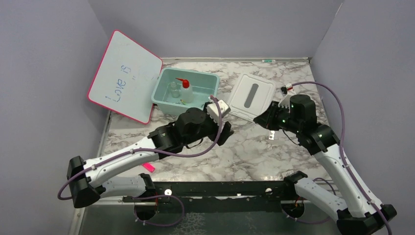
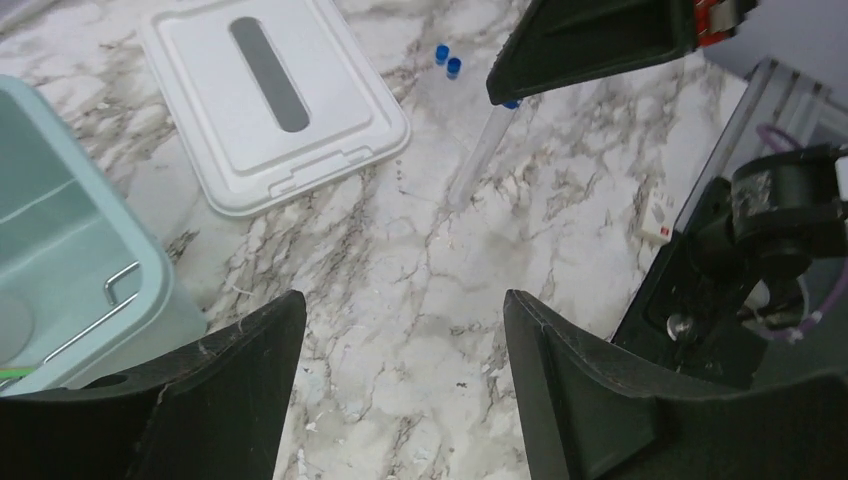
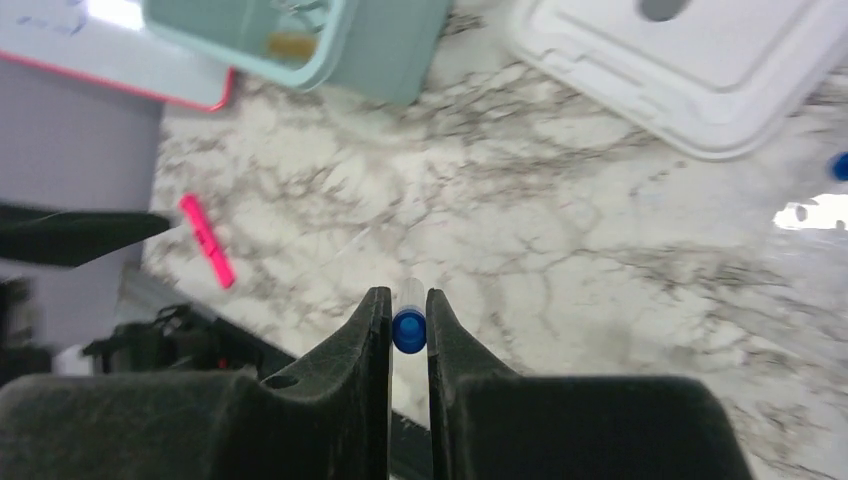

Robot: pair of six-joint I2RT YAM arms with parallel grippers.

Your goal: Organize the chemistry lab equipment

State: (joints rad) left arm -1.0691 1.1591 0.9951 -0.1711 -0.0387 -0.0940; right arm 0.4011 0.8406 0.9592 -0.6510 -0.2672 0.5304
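Right wrist view, right gripper [image 3: 406, 294] pinching slim clear vial [image 3: 409, 318] with round blue cap, fingers clamped against it, left gripper [image 2: 400, 305] spread wide, empty, over marble table [image 2: 420, 250]

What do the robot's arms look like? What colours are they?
The left arm and the right arm both have smooth white tube-shaped links joined by chunky black joints. A thin purple cable loops along each one. Small green lights glow on the right arm. The fingers are matte black and wedge-shaped, and a little scuffed.
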